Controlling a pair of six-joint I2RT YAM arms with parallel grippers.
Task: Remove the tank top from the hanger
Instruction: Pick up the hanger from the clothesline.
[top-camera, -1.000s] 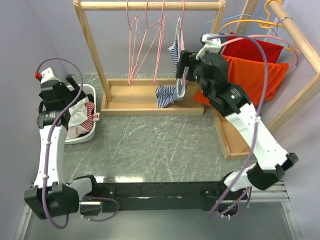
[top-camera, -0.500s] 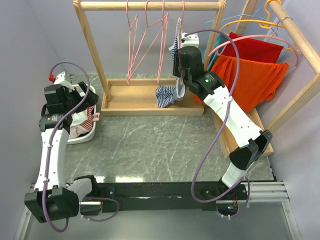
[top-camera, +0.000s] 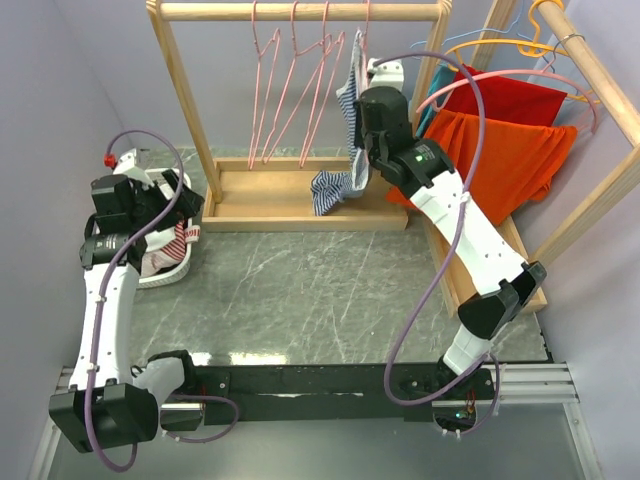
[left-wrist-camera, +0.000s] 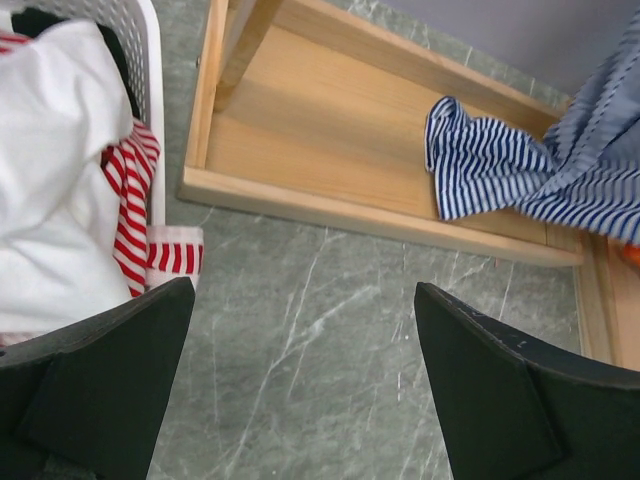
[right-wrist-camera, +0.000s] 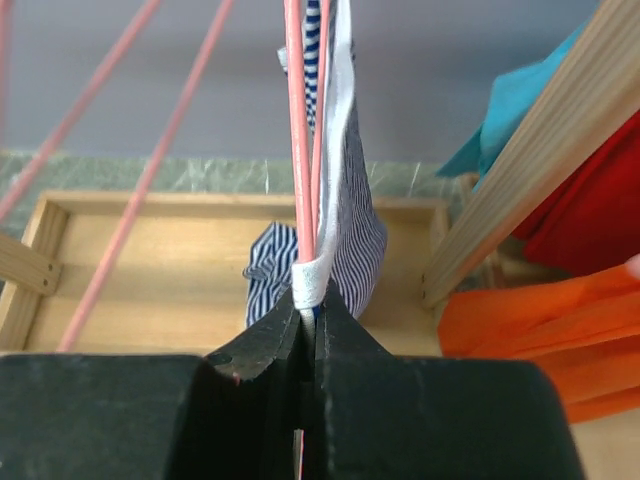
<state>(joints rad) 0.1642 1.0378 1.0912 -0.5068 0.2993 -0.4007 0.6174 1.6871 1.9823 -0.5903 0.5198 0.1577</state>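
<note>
Pinching the white hem of the blue-striped tank top (right-wrist-camera: 345, 230), the right fingers (right-wrist-camera: 285, 340) are pressed together just where the cloth wraps the pink hanger (right-wrist-camera: 293, 120), at the right end of the wooden rack (top-camera: 300, 11). The garment hangs from that hanger, its lower part pooled on the base tray (top-camera: 270, 190). The left fingers (left-wrist-camera: 480, 380) stand wide apart, holding nothing, above the bench (left-wrist-camera: 320, 330) beside the white laundry basket (left-wrist-camera: 150, 60).

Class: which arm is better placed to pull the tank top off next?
Right: the right gripper is shut on the tank top at the hanger; left gripper hangs open by the basket.
</note>
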